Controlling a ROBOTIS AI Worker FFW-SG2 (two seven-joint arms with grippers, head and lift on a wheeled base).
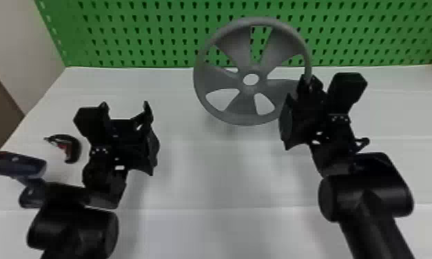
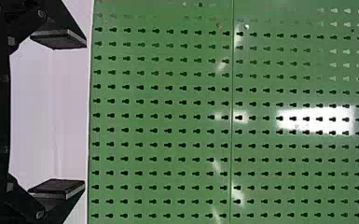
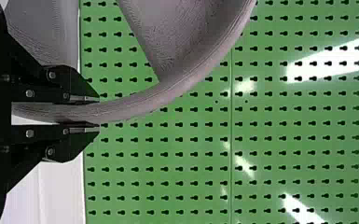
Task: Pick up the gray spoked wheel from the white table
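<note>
Gray spoked wheel (image 1: 222, 77) pinched at right rim by right gripper (image 3: 98, 113), apparently lifted; only steadying left to be done. Left gripper (image 2: 85, 114) spread wide, empty.

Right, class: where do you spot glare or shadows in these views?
Head view: soft shadows on the table, one below the wheel. Left wrist view: white glare patches on the pegboard. Right wrist view: slanted glare there too.
</note>
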